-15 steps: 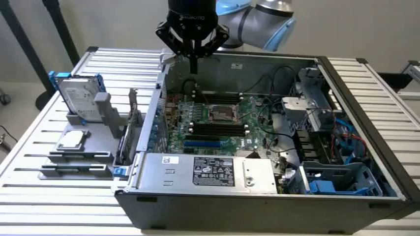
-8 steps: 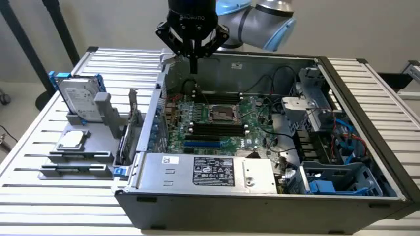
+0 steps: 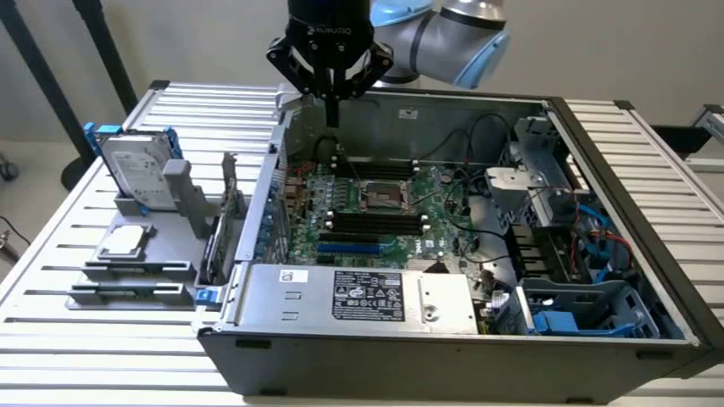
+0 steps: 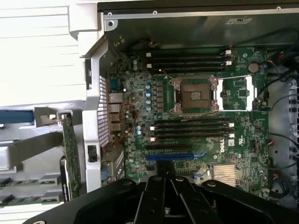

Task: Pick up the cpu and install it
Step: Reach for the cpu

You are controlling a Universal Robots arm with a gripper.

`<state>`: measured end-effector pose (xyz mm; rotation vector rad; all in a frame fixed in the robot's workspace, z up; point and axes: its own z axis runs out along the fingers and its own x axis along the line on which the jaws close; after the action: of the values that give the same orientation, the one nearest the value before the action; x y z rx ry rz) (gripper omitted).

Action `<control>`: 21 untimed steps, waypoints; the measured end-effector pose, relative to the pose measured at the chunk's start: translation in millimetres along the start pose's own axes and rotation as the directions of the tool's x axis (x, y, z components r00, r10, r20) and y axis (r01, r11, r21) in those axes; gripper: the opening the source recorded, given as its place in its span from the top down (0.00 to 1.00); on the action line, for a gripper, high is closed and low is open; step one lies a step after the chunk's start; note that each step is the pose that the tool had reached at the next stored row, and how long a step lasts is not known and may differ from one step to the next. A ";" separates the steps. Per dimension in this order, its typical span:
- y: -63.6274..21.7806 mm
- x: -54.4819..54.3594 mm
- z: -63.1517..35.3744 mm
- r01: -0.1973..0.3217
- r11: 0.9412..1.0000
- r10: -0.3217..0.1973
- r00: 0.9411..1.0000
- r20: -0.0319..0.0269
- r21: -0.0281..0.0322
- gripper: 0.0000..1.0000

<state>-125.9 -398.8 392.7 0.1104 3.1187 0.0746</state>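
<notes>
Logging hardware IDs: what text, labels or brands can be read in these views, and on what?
"ROBOTIQ": on the black body of the claw.
"DELL": white print, sideways, on the motherboard.
Label on the power-supply box: too small to read.
Label on the hard drive: too blurred to read.

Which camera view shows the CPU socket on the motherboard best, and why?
The wrist view: it looks almost straight down on the CPU socket, so its metal frame and dark centre are plain to see. The exterior view shows the same socket at a slant, with less detail.
</notes>
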 end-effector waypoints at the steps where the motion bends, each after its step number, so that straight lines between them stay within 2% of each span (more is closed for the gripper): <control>1: -0.3 4.2 -0.1 0.000 1.000 0.000 1.000 -0.001 0.000 0.89; 8: -2.6 36.1 -0.7 0.000 1.000 0.000 1.000 -0.003 0.000 0.89; 21: -6.7 95.1 -1.8 0.000 1.000 0.000 1.000 -0.003 0.000 0.89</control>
<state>-221.3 -398.8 392.5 0.1107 3.1217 0.0747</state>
